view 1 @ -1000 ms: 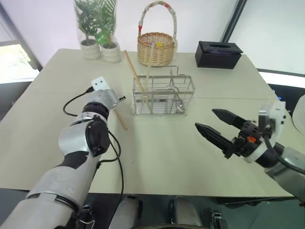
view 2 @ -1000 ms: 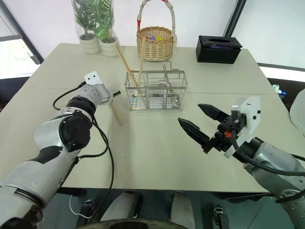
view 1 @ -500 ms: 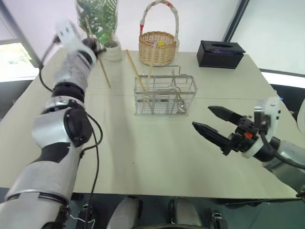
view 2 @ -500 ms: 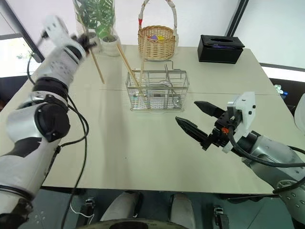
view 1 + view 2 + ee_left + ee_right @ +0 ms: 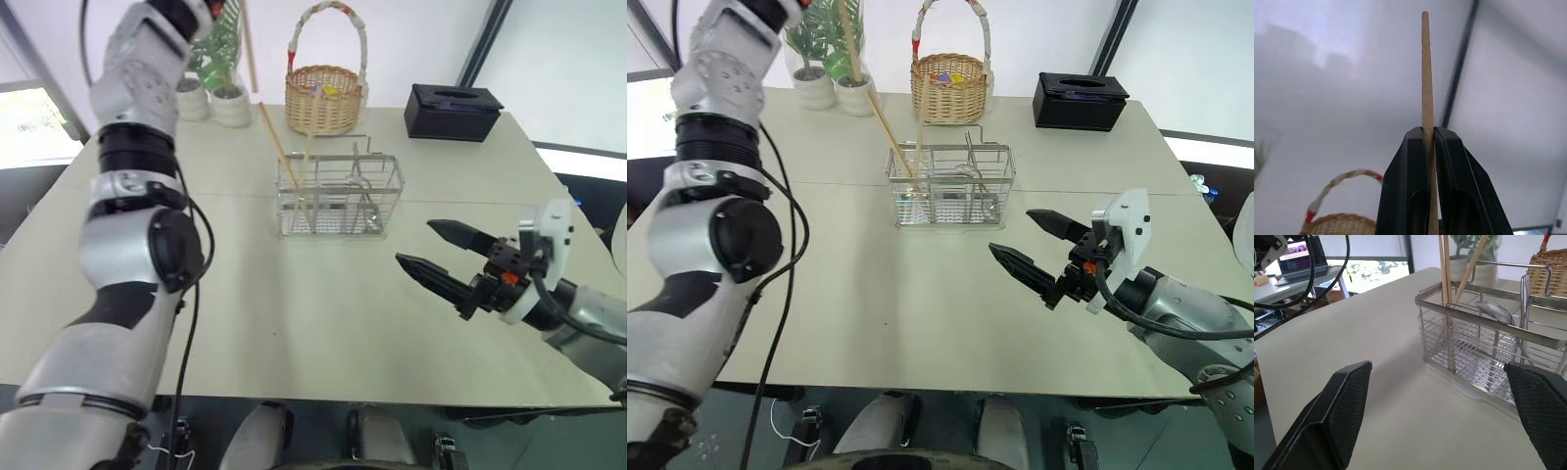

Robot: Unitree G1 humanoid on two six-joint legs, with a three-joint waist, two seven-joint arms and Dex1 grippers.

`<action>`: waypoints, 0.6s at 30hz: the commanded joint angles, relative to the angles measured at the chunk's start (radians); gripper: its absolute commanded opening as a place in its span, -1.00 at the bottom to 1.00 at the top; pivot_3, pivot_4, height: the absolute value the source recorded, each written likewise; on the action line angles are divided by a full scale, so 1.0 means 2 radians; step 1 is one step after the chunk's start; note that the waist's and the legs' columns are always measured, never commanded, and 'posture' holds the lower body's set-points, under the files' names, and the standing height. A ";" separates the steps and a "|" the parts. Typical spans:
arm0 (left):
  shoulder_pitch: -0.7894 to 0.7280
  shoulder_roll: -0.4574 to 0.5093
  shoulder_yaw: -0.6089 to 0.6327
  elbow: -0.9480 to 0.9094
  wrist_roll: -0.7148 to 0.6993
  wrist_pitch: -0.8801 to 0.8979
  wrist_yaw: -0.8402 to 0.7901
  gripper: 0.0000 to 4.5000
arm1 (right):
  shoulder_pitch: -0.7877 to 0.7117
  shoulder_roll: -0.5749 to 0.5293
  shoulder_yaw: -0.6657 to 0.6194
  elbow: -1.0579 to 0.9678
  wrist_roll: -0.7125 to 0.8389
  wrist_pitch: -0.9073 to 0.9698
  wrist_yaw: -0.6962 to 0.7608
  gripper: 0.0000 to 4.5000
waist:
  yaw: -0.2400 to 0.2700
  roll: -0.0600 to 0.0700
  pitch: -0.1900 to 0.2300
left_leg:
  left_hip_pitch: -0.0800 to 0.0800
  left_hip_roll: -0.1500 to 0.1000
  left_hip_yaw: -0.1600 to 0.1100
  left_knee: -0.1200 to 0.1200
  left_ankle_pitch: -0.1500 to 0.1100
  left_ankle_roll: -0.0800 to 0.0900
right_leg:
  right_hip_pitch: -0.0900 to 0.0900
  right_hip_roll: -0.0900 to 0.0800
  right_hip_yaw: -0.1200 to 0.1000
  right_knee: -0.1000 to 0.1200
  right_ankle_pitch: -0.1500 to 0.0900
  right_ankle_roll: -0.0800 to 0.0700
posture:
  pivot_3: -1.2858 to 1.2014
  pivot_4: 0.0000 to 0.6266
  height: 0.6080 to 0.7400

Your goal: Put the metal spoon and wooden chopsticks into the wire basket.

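Chopsticks come first: the left tool (image 5: 1428,134) is clenched on one wooden chopstick (image 5: 1426,73), held up high, well above the wire basket (image 5: 339,196). Two more wooden chopsticks (image 5: 284,162) lean inside the wire basket, at its left end. The metal spoon (image 5: 1494,311) also stands inside the wire basket. The right tool (image 5: 443,257) has its two black fingers spread wide with nothing in them, near the wire basket and well above the worktop (image 5: 323,313). A wicker basket (image 5: 321,96) sits just behind the wire basket. A black box (image 5: 452,111) rests behind the wire basket too, off to the right.
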 commanded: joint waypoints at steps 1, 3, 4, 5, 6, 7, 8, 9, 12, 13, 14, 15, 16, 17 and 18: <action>0.032 -0.020 -0.034 -0.047 0.008 -0.001 -0.011 -0.97 | 0.005 0.009 -0.018 -0.016 -0.002 -0.005 -0.008 1.00 | 0.000 0.000 0.000 | 0.000 0.000 0.000 0.000 0.000 0.000 | 0.000 0.000 0.000 0.000 0.000 0.000 | 0.03 -0.52 -0.28; 0.058 -0.036 -0.052 -0.064 0.016 -0.006 -0.011 -0.97 | 0.011 0.014 -0.019 -0.023 -0.002 -0.006 -0.014 1.00 | -0.001 0.001 0.000 | 0.000 0.000 0.000 0.000 0.000 0.000 | 0.000 0.000 0.000 0.000 0.000 0.000 | 0.03 -0.52 -0.28; 0.071 -0.042 -0.059 -0.068 0.020 -0.012 -0.011 -0.97 | 0.014 0.015 -0.021 -0.025 -0.002 -0.007 -0.016 1.00 | -0.001 0.001 0.000 | 0.001 0.000 0.000 0.000 0.000 0.000 | 0.000 0.000 0.000 0.000 0.000 0.000 | 0.03 -0.52 -0.28; 0.080 -0.046 -0.064 -0.067 0.025 -0.019 -0.008 -0.97 | 0.016 0.017 -0.022 -0.027 -0.001 -0.007 -0.019 1.00 | -0.001 0.001 0.000 | 0.001 0.000 0.000 0.000 0.000 0.000 | 0.000 0.000 0.000 0.000 0.000 0.000 | 0.03 -0.52 -0.28; 0.087 -0.050 -0.066 -0.066 0.025 -0.021 -0.004 -0.97 | 0.018 0.018 -0.023 -0.029 0.000 -0.007 -0.021 1.00 | -0.001 0.001 0.000 | 0.001 0.000 0.000 0.000 0.000 0.000 | 0.000 0.000 0.000 0.000 0.000 0.000 | 0.03 -0.52 -0.28; 0.093 -0.053 -0.067 -0.064 0.025 -0.024 -0.002 -0.97 | 0.020 0.019 -0.025 -0.031 0.001 -0.007 -0.023 1.00 | -0.001 0.001 0.000 | 0.001 0.000 0.000 0.000 0.000 0.000 | 0.000 0.000 0.000 0.000 0.000 0.000 | 0.03 -0.52 -0.28; 0.100 -0.057 -0.070 -0.061 0.030 -0.034 0.002 -0.97 | 0.022 0.020 -0.027 -0.032 0.004 -0.006 -0.026 1.00 | 0.000 0.001 0.000 | 0.001 0.001 0.000 0.000 0.000 0.000 | 0.000 0.000 0.000 0.000 0.000 0.000 | 0.03 -0.52 -0.28; 0.109 -0.063 -0.074 -0.058 0.033 -0.045 0.002 -0.97 | 0.024 0.021 -0.030 -0.033 0.008 -0.006 -0.029 1.00 | 0.000 0.001 0.000 | 0.000 0.001 0.000 0.000 0.000 0.000 | 0.000 0.000 0.000 0.000 0.000 0.000 | 0.03 -0.52 -0.28; 0.129 -0.075 -0.086 -0.049 0.047 -0.076 0.003 -0.97 | 0.027 0.022 -0.034 -0.036 0.015 -0.005 -0.037 1.00 | 0.001 0.001 0.000 | 0.000 0.000 0.000 0.000 0.000 0.000 | 0.000 0.000 0.000 0.000 0.000 0.000 | 0.03 -0.52 -0.28; 0.135 -0.078 -0.088 -0.046 0.050 -0.082 0.005 -0.97 | 0.027 0.021 -0.035 -0.037 0.016 -0.005 -0.039 1.00 | 0.001 0.001 0.000 | 0.000 0.000 0.000 0.000 0.000 0.000 | 0.000 0.000 0.000 0.000 0.000 0.000 | 0.03 -0.52 -0.28; 0.142 -0.082 -0.090 -0.045 0.052 -0.088 0.006 -0.97 | 0.028 0.021 -0.035 -0.038 0.017 -0.005 -0.040 1.00 | 0.001 0.001 0.000 | 0.000 0.000 0.000 0.000 0.000 0.000 | 0.001 0.000 0.000 0.000 0.000 0.000 | 0.03 -0.52 -0.28; 0.147 -0.086 -0.091 -0.045 0.053 -0.092 0.008 -0.82 | 0.028 0.020 -0.036 -0.038 0.019 -0.005 -0.041 1.00 | 0.001 0.001 0.000 | 0.000 0.000 0.000 0.000 0.000 0.000 | 0.001 0.000 0.000 0.000 0.000 0.000 | 0.03 -0.52 -0.28; 0.153 -0.091 -0.089 -0.048 0.050 -0.095 0.010 -0.64 | 0.028 0.019 -0.037 -0.038 0.021 -0.004 -0.042 1.00 | 0.001 0.001 0.000 | 0.000 0.000 0.000 0.000 0.000 0.000 | 0.001 0.000 0.000 0.000 0.000 0.000 | 0.03 -0.52 -0.28; 0.157 -0.094 -0.087 -0.051 0.048 -0.097 0.012 -0.51 | 0.028 0.018 -0.038 -0.037 0.022 -0.004 -0.042 1.00 | 0.001 0.001 0.000 | 0.000 0.000 0.000 0.000 0.000 0.000 | 0.001 0.000 0.000 -0.001 0.000 0.000 | 0.03 -0.52 -0.28; 0.161 -0.096 -0.087 -0.055 0.047 -0.097 0.013 -0.30 | 0.028 0.017 -0.038 -0.036 0.023 -0.004 -0.042 1.00 | 0.001 0.001 0.000 | 0.000 0.000 0.000 0.000 0.000 0.000 | 0.001 0.000 0.000 -0.001 0.000 0.000 | 0.03 -0.52 -0.28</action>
